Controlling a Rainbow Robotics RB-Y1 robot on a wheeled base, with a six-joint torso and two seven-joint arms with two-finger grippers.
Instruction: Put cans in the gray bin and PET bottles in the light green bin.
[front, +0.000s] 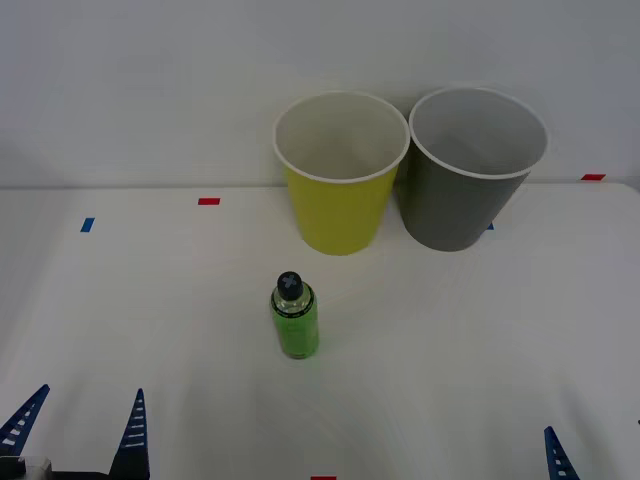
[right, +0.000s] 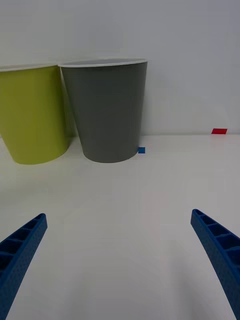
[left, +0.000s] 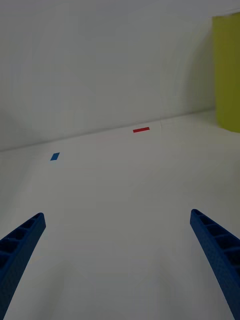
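White table (front: 480, 340) fills my view, and at its far edge against the wall the light green bin (front: 338, 175) and the gray bin (front: 470, 170) stand upright just beside each other (green toward my left, rims nearly touching). Nearer to me, in front of the light green bin and apart from it, the PET bottle (front: 295, 316) stands upright, black cap up. Both arms sit low at my near edge, the left gripper (front: 80, 425) with fingers spread wide and holding nothing, the right gripper (right: 120, 250) likewise released in its wrist view.

A lab test bench: bare white table (front: 480, 340) with coloured tape markers (front: 208, 201), blank wall.
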